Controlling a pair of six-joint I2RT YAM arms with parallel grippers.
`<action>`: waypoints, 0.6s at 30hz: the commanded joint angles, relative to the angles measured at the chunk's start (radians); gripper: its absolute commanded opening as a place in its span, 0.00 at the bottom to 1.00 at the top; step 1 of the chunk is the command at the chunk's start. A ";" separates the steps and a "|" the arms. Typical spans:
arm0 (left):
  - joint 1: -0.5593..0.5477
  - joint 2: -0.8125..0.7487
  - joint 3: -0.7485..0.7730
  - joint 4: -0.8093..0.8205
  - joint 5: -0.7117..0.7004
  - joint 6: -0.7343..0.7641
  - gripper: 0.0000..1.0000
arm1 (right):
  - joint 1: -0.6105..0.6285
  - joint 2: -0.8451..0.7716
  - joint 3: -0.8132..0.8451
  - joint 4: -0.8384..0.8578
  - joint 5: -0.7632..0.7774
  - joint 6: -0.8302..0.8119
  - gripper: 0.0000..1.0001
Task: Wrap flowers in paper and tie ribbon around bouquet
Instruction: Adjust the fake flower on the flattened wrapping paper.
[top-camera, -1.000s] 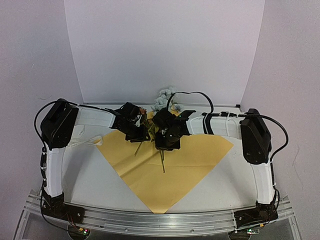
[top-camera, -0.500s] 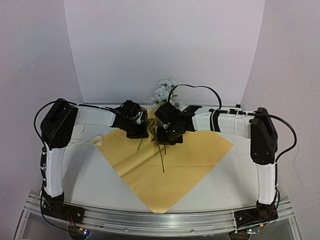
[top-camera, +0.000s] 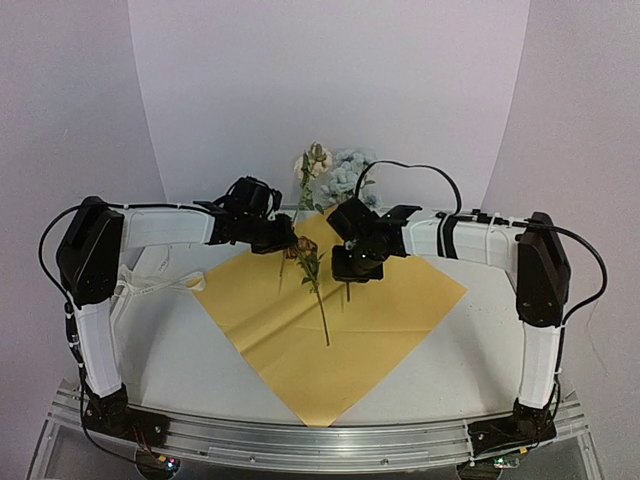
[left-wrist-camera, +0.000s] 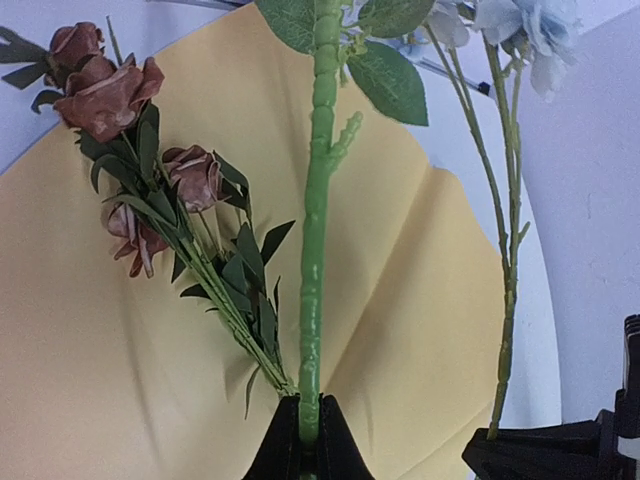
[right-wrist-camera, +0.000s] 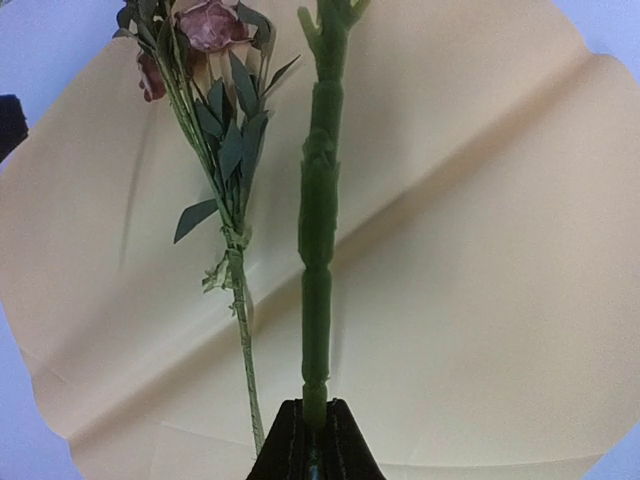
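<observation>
The paper (top-camera: 385, 320) lies flat as a yellow-tan diamond on the table. My left gripper (top-camera: 288, 243) is shut on a thick green stem (left-wrist-camera: 315, 250), which holds a cream blossom (top-camera: 316, 160) up over the paper's far corner. Just right of it, my right gripper (top-camera: 352, 268) is shut on a second stem (right-wrist-camera: 318, 230) topped by pale blue blossoms (top-camera: 350, 170). A third sprig (top-camera: 314, 285) with reddish-orange blossoms (left-wrist-camera: 105, 90) lies loose on the paper between the grippers. The cream ribbon (top-camera: 150, 285) rests on the table beside the paper's left corner.
A white backdrop wall stands close behind the raised blossoms. The left arm's upper link (top-camera: 95, 300) rises next to the ribbon. An aluminium rail (top-camera: 320, 440) runs along the near edge.
My left gripper shut on its stem. Both arms then drew back and up, and the cream and pale blue flowers rose off the paper. The reddish sprig stayed on the sheet.
</observation>
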 joint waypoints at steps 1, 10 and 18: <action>-0.075 -0.066 -0.036 0.023 -0.081 -0.114 0.00 | -0.018 -0.087 -0.006 0.050 0.045 -0.013 0.00; -0.213 0.002 -0.043 -0.028 -0.148 -0.219 0.00 | -0.044 -0.069 -0.004 0.073 0.002 -0.016 0.00; -0.275 0.084 -0.005 -0.082 -0.153 -0.275 0.00 | -0.059 -0.046 -0.013 0.116 -0.065 0.008 0.00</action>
